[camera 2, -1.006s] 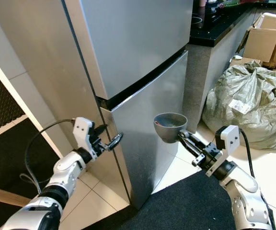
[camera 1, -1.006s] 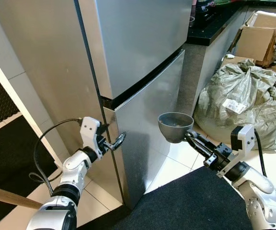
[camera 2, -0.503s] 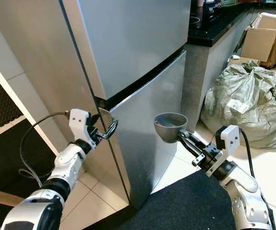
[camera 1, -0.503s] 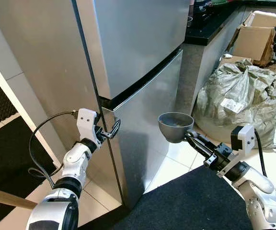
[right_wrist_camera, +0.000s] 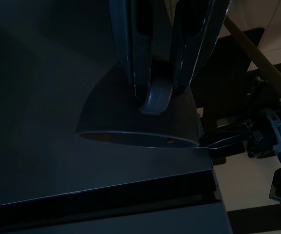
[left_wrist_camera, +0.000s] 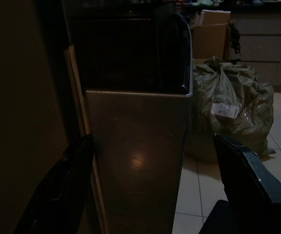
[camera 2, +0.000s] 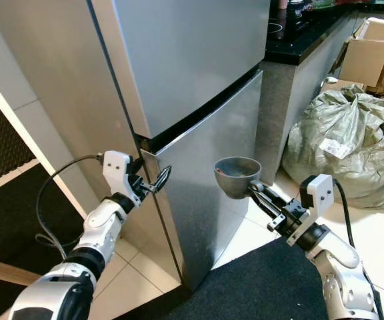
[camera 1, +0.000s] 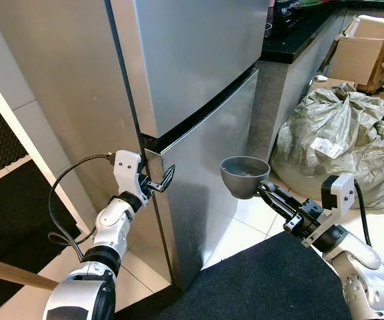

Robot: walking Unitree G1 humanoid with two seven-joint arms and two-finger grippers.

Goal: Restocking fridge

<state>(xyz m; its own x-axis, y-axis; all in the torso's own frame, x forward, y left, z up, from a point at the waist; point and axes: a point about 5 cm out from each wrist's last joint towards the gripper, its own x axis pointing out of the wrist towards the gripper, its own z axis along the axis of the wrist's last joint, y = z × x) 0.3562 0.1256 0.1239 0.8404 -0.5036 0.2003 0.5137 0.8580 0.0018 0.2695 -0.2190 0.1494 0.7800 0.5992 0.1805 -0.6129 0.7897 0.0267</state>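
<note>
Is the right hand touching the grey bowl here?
Touching. In the right wrist view the right hand has both fingers clamped on the tab on the side of the grey bowl.

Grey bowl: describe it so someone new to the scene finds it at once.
Start at the tall steel fridge; in front of its lower door, the right gripper holds a small grey bowl in the air by the tab on its side. It is the only round dish around, dark grey and upright, well apart from the big sack on the floor.
</note>
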